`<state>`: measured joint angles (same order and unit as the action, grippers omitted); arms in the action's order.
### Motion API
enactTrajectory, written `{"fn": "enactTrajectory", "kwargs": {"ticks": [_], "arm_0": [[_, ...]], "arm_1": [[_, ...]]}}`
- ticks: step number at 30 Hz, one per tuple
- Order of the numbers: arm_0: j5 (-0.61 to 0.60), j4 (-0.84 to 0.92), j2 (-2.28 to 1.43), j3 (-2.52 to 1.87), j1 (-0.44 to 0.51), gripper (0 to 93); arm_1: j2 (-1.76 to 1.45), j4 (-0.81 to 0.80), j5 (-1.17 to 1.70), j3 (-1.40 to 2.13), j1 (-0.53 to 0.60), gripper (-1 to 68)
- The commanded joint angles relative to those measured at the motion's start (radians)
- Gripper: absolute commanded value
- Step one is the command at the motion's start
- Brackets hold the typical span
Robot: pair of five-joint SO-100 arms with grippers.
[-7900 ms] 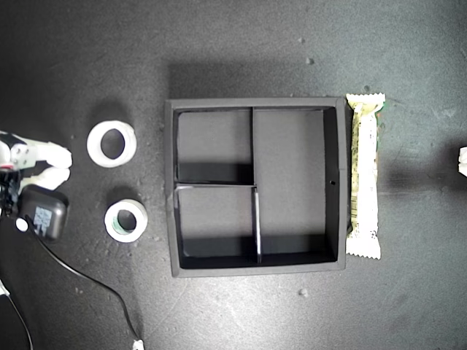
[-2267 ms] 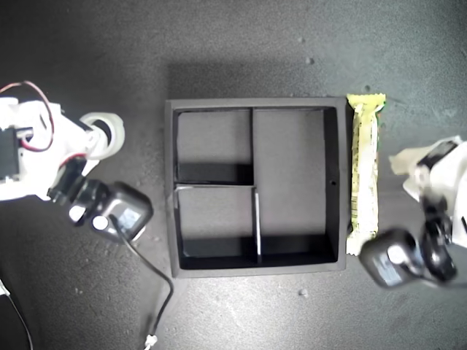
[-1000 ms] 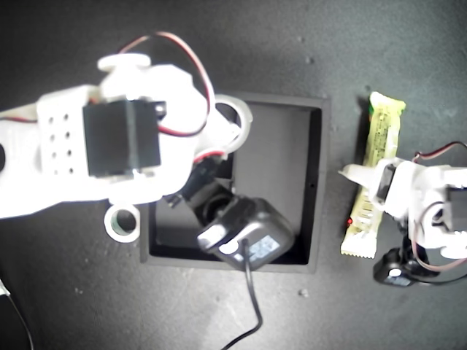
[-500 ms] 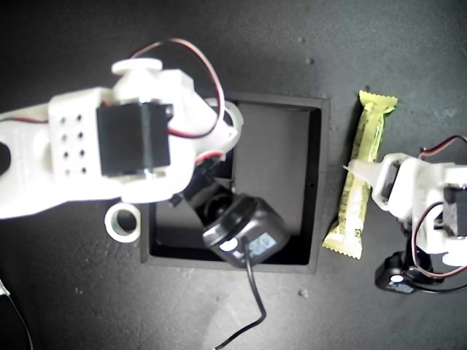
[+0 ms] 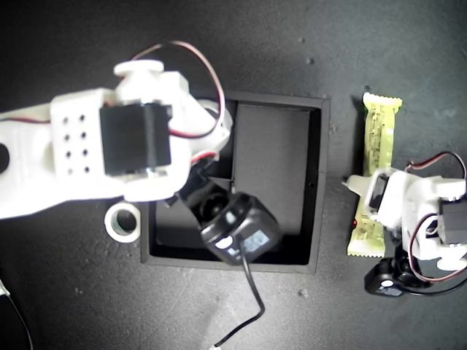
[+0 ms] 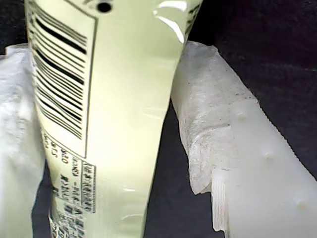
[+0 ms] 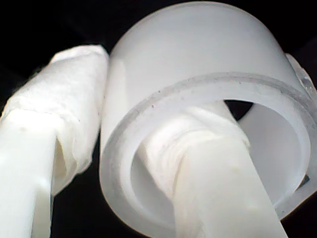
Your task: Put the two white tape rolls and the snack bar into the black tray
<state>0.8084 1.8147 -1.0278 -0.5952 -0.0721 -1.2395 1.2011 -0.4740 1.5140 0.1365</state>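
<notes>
Exterior view is showing both arms at work over the dark bench (image 5: 408, 58). My second hand (image 7: 148, 163) is gripping the larger white tape roll (image 7: 208, 99), one padded finger (image 7: 208, 163) running through its bore and the other pressing the outer wall, so the jaws are closed on the ring's wall. In the exterior view the second arm is covering the upper left of the square matte black tray (image 5: 319, 182), and only a sliver of that roll is showing at its edge, above the tray.

The smaller, thick-walled white tape roll (image 5: 122, 221) is lying on the bench at the left of the frame, just beside the tray wall.

My first hand (image 6: 104, 148) is holding the long cream-yellow wrapped snack bar (image 5: 373, 175) between its padded fingers (image 6: 208, 129). One pad is sitting close against the wrapper while the other is showing a dark gap lower down. The bar is lying right of the tray, apart from it.

Judgement: the roll is wanting a low release squarely inside one small compartment, clear of the dividers. The bar is wanting a firmer, centred pinch before lifting, then alignment with the long compartment.
</notes>
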Motion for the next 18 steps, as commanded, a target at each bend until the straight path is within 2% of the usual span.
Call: {"fn": "enactTrajectory", "kwargs": {"ticks": [1, 9, 14, 18], "arm_0": [[0.023, 0.017, -0.130, -0.046, 0.003, 0.0], [0.063, 0.017, -0.229, -0.135, 0.051, 0.0], [0.072, 0.017, -0.092, -0.048, 0.061, 0.1], [0.075, 0.017, -0.011, 0.008, 0.057, 0.1]], "arm_1": [[-0.017, 0.104, 0.025, -0.072, 0.005, 12.3], [-0.009, 0.446, 0.153, -0.525, 0.008, 9.1], [0.003, 0.388, 0.201, -0.749, 0.034, 1.4], [0.014, 0.342, 0.193, -0.741, 0.048, 2.2]]}}
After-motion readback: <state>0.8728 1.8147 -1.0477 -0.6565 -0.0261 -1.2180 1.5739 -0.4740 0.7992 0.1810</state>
